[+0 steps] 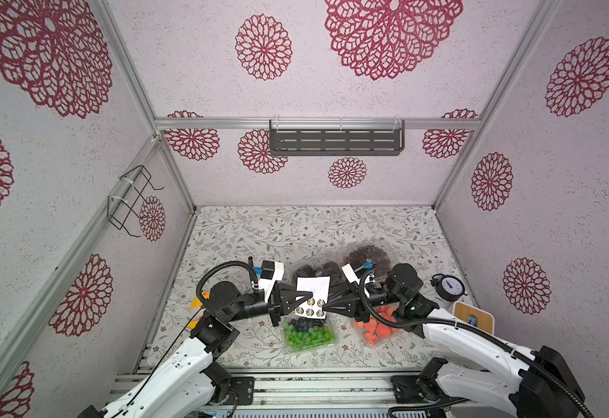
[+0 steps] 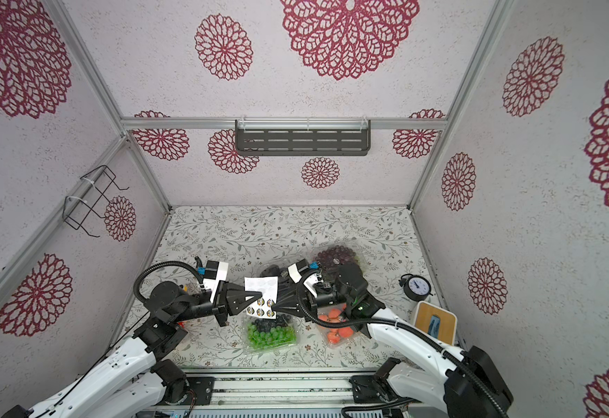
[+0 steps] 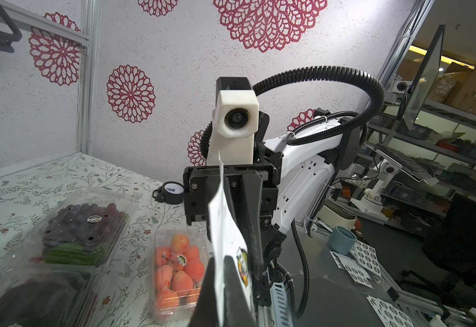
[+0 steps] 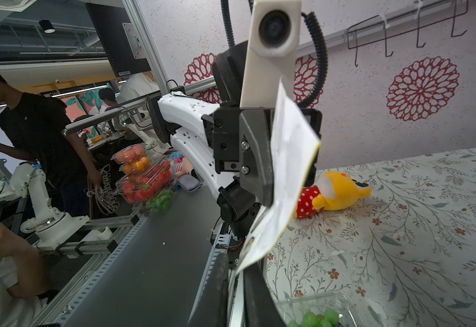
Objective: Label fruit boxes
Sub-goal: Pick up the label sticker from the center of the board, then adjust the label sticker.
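Nearest the lens: left gripper (image 1: 309,293) is pinching the white sticker sheet (image 1: 319,286) by its left side, jaws pressed together on it. The right gripper (image 1: 327,308) is at the sheet's front right corner, jaws still part open. Sheet is hanging above the table (image 1: 259,231). Dark purple box (image 1: 366,253) and black box (image 1: 306,270) are sitting side by side near the surface's centre, purple nearer the right edge. Green-and-blue box (image 1: 308,334) and orange-red box (image 1: 377,331) are lying along the front edge.

Top views: stereo pair, far up over the 6 o'clock edge of the floral table (image 1: 259,231), tilted toward 12; both take it all in. Left wrist camera (image 4: 275,27): close in, faces 3 o'clock, at the right wrist camera (image 3: 238,119), which faces 9, back at it. All four share the sticker sheet (image 1: 314,287); right wrist and top views share the green-and-blue fruit box (image 4: 341,305).
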`<state>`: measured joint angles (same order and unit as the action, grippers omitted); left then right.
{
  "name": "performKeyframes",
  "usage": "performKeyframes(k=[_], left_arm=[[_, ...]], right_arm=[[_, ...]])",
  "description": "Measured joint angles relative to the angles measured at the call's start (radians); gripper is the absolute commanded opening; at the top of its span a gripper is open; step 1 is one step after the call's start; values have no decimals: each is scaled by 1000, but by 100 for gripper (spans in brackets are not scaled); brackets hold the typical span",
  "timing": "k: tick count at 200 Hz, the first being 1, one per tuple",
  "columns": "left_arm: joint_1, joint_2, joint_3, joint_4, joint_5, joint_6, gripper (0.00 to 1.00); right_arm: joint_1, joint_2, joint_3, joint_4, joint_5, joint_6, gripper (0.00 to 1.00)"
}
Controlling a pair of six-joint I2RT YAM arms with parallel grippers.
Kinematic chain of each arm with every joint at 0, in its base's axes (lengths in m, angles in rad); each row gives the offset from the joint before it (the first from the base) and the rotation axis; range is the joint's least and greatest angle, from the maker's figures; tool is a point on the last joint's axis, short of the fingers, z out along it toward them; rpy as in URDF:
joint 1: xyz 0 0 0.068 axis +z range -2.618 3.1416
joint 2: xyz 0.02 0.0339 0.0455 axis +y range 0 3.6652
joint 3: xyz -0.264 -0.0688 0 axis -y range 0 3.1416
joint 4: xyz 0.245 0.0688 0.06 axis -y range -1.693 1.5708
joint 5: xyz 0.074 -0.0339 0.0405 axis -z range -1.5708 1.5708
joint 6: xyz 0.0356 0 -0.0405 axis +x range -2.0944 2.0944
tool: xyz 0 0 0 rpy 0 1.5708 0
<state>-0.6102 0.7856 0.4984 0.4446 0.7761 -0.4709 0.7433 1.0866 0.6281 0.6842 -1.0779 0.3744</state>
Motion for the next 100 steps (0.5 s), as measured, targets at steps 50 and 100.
performKeyframes(k=[50, 100], left_arm=[[0, 6, 0, 18, 6, -9, 0], [0, 7, -3, 47, 26, -27, 0]], right_arm=[[0, 48, 14, -4, 0, 3, 16], [0, 48, 17, -10, 1, 1, 10]])
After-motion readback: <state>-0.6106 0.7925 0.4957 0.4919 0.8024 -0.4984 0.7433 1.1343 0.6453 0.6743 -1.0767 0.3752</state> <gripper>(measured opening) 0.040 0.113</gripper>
